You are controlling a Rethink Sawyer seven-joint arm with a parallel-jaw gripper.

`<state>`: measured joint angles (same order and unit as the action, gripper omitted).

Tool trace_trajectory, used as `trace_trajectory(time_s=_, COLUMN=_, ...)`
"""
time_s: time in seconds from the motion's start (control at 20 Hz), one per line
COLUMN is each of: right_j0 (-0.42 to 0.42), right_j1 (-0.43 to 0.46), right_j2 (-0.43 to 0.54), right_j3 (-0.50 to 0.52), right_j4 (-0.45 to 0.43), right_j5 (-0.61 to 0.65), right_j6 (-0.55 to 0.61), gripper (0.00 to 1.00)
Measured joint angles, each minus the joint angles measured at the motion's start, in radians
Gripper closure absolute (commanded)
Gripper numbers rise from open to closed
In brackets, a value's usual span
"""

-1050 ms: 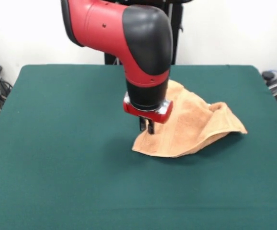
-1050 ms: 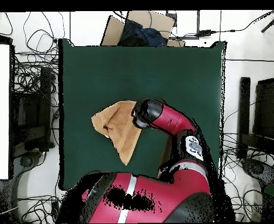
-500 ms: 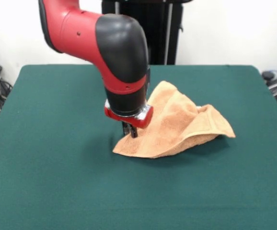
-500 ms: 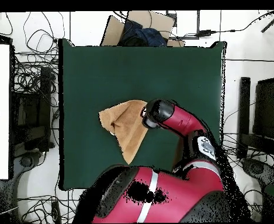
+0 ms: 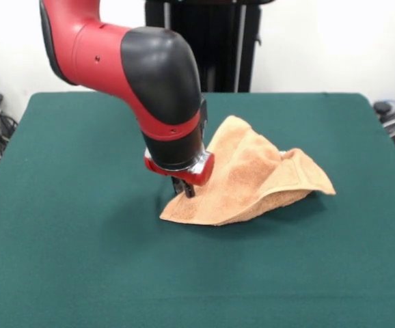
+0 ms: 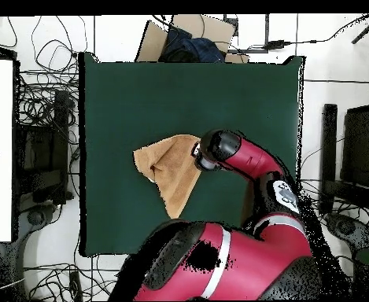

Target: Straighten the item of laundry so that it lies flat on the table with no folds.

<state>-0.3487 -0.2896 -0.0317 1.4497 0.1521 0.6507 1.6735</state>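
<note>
We are seeing the peach-orange towel (image 5: 252, 178) (image 6: 168, 167) lying rumpled near the middle of the green table (image 5: 81, 260) (image 6: 140, 86), with one part folded over and standing up as a ridge. The gripper (image 5: 186, 189) is pressing down at one corner of the towel, and its fingers are looking clenched on the cloth there. The red and black arm (image 5: 153, 75) (image 6: 242, 157) is leaning over the towel's edge.
</note>
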Motion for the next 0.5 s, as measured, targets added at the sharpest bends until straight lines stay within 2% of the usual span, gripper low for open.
trace_trajectory(time_s=0.5, right_j0=-0.016, right_j1=-0.009, right_j2=0.025, right_j3=-0.002, right_j4=-0.036, right_j5=0.014, right_j6=0.0, gripper=1.0)
